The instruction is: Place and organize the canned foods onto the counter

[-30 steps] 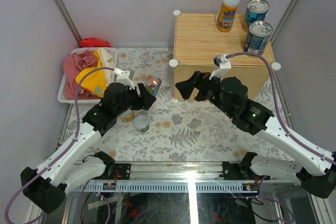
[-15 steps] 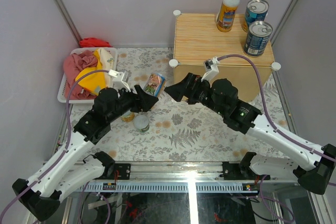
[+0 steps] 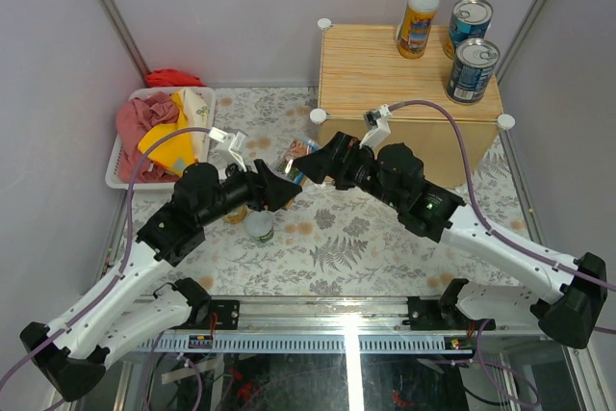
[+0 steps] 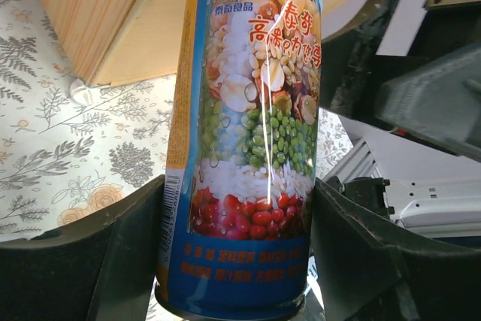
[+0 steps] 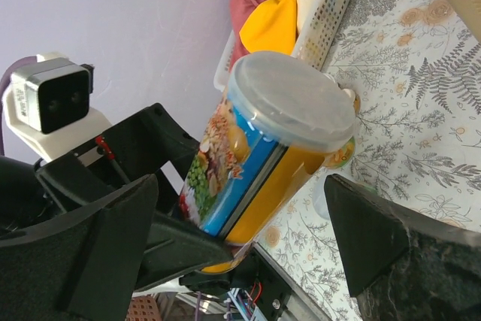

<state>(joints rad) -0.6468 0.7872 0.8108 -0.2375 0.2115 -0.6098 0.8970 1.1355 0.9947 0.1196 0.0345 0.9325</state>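
Handover is what you are looking at. The slim multicoloured can (image 3: 295,155) is hanging above the table (image 3: 366,238), between the two arms and just off the near-left corner of the counter (image 3: 375,74), and it is tilting its capped end toward the right arm. Your left gripper (image 3: 281,185) is clamping the can low on its body, and in its wrist view the label is filling the gap between both fingers. Gripping it that low is leaving the upper half free to be taken.

Your right gripper (image 3: 313,166) is straddling that free end with its jaws spread wide. In its wrist view they are standing clear of the can on both sides, so the left arm alone is carrying the weight.

The pass is probably happening because the counter is sitting on the right arm's side. An orange-yellow jar (image 3: 418,24) and two blue tins (image 3: 469,21) (image 3: 472,69) are already standing along its far right edge.

Down on the table, a short pale-lidded can (image 3: 258,226) is waiting beside the left arm. The white basket (image 3: 115,168) of cloths is sitting well apart at the left.
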